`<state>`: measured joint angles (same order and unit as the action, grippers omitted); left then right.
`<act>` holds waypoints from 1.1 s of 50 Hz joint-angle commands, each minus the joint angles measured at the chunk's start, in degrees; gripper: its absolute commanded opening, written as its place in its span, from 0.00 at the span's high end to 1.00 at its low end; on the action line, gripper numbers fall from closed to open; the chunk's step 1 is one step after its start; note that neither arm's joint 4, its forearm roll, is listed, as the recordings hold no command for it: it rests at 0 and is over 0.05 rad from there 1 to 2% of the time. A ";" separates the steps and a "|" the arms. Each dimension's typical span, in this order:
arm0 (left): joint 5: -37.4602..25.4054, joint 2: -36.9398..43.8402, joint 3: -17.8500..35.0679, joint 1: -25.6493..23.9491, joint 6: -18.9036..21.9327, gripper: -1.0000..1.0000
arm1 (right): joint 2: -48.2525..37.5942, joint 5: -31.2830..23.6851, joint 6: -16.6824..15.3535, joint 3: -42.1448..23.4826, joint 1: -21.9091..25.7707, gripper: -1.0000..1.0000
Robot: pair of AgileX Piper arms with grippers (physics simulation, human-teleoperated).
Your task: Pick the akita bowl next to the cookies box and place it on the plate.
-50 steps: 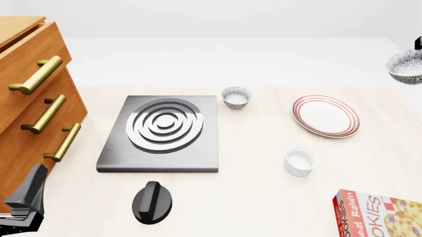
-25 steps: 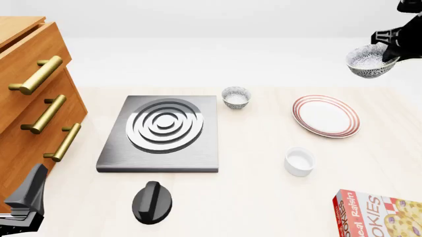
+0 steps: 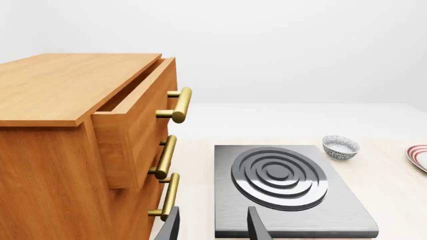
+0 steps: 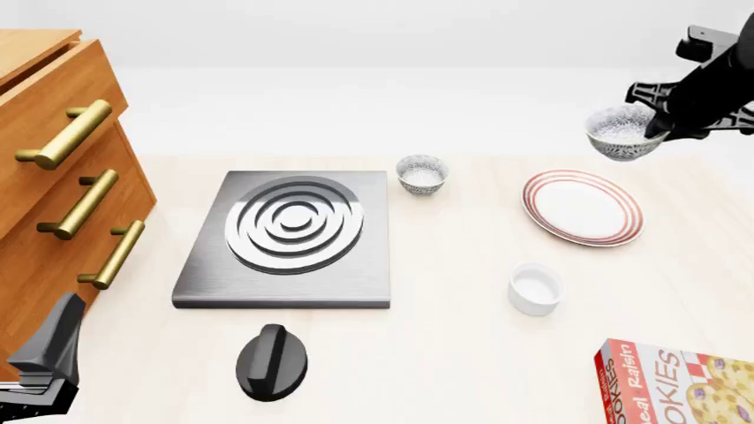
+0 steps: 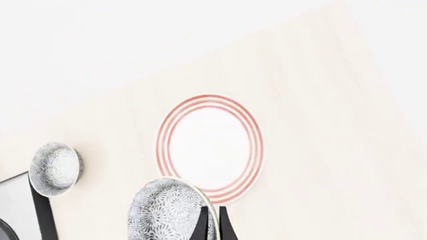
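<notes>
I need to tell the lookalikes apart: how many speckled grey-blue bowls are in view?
2. One small speckled grey-blue bowl is held in the right gripper, above the table beyond the red-ringed white plate. The other sits on the table beside the black stove plate.

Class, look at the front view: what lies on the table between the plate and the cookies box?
A plain white cup stands between the plate and the cookies box, apart from both. The front view shows this.
</notes>
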<state>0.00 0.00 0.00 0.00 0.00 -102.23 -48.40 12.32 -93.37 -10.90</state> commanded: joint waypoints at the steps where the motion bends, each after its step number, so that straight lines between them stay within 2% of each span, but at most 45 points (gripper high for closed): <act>1: 0.00 0.00 0.00 0.00 0.00 0.00 | 0.62 5.61 6.01 5.35 0.47 1.00; 4: 0.00 0.00 0.00 0.00 0.00 0.00 | 0.60 7.46 8.23 7.08 0.86 1.00; 8: 0.00 0.00 0.00 0.00 0.00 0.00 | 0.65 9.00 9.55 8.21 0.66 1.00; 11: 0.00 0.00 0.00 0.00 0.00 0.00 | 0.99 11.11 12.26 10.01 0.78 1.00; 17: 0.00 0.00 0.00 0.00 0.00 0.00 | 1.10 13.12 14.64 11.89 0.10 1.00; 31: 0.00 0.00 0.00 0.00 0.00 0.00 | 0.84 17.15 17.49 15.48 -0.41 1.00; 55: 0.00 0.00 0.00 0.00 0.00 0.00 | -0.48 22.19 19.41 19.00 0.73 1.00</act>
<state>0.00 0.00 0.00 0.00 0.00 -102.28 -28.55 30.65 -75.76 -10.69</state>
